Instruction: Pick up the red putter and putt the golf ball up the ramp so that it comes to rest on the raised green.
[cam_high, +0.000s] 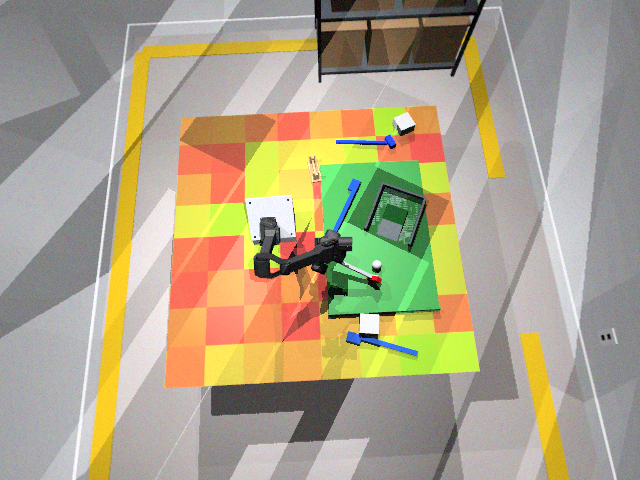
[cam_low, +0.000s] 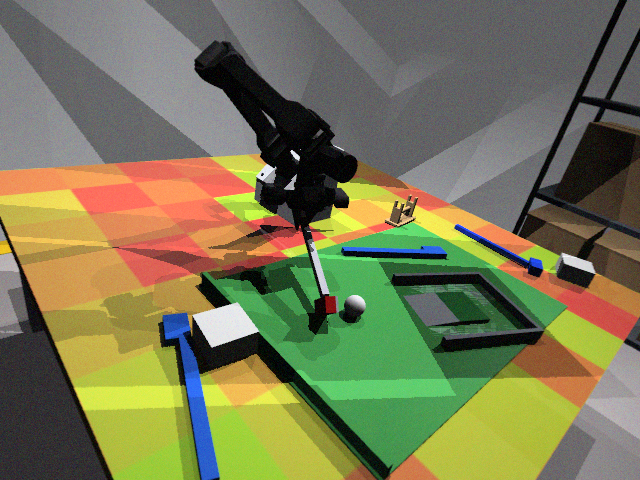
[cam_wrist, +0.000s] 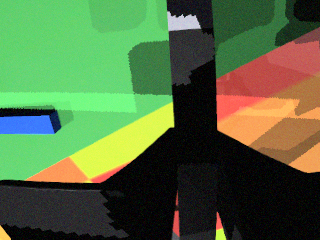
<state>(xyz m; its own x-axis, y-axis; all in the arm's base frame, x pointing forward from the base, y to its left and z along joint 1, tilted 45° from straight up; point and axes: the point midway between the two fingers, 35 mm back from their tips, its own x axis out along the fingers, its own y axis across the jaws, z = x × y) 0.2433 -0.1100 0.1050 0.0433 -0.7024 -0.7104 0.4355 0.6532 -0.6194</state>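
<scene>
- The black pincer (cam_low: 306, 225) is clamped nearly shut on the grey shaft of the red-headed putter (cam_low: 319, 272), which hangs tilted over the flat green mat (cam_low: 392, 372).
- The putter's red head (cam_low: 326, 304) sits low, just left of the small white golf ball (cam_low: 355, 305) (touching or not, I cannot tell).
- Right of the ball: the dark-walled raised green (cam_low: 516, 335), with its grey ramp (cam_low: 429, 308).
- A blue L-shaped stick (cam_low: 392, 251) lies on the mat's far side.
- A white block (cam_low: 224, 330) sits on the checkered table (cam_low: 103, 217) at the mat's near-left edge.
</scene>
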